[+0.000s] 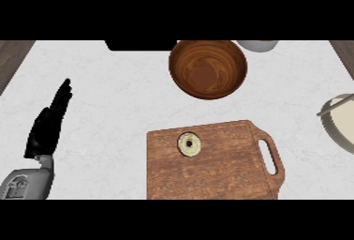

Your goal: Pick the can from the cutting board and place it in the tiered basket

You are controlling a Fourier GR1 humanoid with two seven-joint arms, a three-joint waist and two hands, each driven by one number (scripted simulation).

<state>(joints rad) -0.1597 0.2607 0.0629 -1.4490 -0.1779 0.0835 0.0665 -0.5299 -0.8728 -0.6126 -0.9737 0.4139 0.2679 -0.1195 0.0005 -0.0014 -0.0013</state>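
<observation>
A small can [189,143] stands upright on the wooden cutting board [221,173], near the board's far left corner; I look down on its pale round top. The board lies at the lower middle with its handle to the right. At the right edge, part of the tiered basket [337,123] shows as a grey wire rim with a pale tray. My left hand [47,126] rests at the left of the counter, fingers straight and pointing away, well apart from the can. My right hand does not show.
A brown wooden bowl [207,68] sits at the far middle of the white counter. Behind it are a dark object [138,45] and a pale round dish [258,45] at the far edge. Wood strips border the counter's far corners.
</observation>
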